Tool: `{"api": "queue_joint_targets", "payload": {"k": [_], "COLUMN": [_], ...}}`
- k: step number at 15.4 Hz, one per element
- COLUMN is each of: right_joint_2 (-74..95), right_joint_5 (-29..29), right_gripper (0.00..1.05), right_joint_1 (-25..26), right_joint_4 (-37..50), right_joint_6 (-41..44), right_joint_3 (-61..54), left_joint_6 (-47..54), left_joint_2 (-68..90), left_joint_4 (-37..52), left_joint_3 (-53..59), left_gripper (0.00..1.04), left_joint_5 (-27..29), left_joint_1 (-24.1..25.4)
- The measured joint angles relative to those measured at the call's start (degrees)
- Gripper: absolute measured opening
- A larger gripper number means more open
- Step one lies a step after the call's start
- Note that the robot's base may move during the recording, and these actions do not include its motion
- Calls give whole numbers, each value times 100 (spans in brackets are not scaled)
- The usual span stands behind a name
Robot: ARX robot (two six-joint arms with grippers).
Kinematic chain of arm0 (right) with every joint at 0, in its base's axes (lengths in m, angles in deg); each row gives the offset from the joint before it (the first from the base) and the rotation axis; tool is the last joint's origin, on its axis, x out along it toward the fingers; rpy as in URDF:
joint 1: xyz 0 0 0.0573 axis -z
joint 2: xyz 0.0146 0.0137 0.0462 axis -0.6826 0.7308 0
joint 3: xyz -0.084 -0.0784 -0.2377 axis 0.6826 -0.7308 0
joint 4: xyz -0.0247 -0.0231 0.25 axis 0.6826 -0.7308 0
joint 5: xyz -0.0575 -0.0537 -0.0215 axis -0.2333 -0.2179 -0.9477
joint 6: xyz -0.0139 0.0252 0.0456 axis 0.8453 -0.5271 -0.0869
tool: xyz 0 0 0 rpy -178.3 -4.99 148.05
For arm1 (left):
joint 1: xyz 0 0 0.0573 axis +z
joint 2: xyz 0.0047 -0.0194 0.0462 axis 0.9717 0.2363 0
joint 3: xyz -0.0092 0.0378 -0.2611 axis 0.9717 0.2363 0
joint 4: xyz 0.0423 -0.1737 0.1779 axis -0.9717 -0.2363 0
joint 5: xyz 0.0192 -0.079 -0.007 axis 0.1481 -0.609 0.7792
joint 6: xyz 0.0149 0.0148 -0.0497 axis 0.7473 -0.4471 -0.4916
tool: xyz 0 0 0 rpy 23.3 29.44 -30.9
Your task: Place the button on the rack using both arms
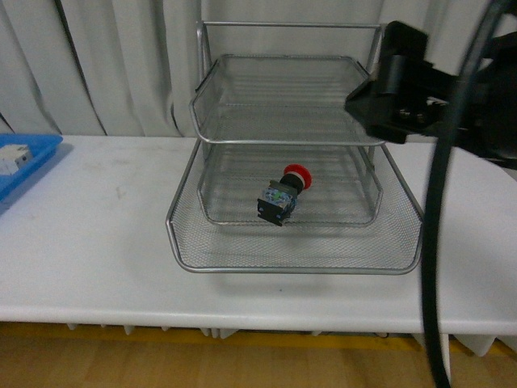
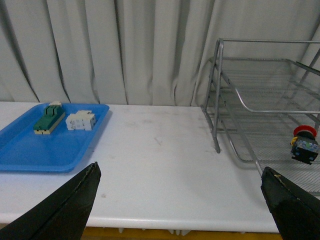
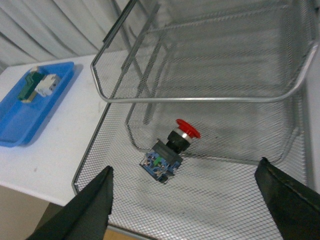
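Note:
The button [image 1: 284,194], red cap on a dark blocky body, lies on its side on the lowest tier of the silver wire rack [image 1: 182,263]. It also shows in the right wrist view [image 3: 170,151] and the left wrist view [image 2: 304,145]. My right gripper [image 3: 185,205] is open and empty, above the rack's front tier with the button beyond its fingers. Its arm shows at the right of the front view. My left gripper [image 2: 182,200] is open and empty in front of the white table, left of the rack [image 2: 216,95].
A flat blue tray [image 2: 30,150] stands at the table's left with a green-and-cream block [image 2: 49,118] and a white block [image 2: 81,120] in it. It also shows in the front view [image 1: 36,166]. Curtains hang behind. A black cable [image 1: 432,242] hangs at the right.

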Motion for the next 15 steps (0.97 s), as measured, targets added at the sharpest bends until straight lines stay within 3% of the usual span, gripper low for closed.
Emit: {"api": "queue_joint_targets", "payload": {"k": [6,8,15], "right_joint_2": [444,450,986], "right_joint_5": [516,590,686], "right_gripper": [31,5,2], "right_joint_1": [-505,-531,-826], "right_joint_4": [-1016,-1327,-1845], "right_joint_6": [-177,-157,566], "right_joint_3": [398,382,254], "left_joint_6": [0,2,0], "left_joint_2": [0,0,0], "left_joint_4": [0,0,0], "left_joint_3": [0,0,0], "left_gripper": [98,98,98], "left_joint_5": [0,0,0], "left_joint_1": [0,0,0]}}
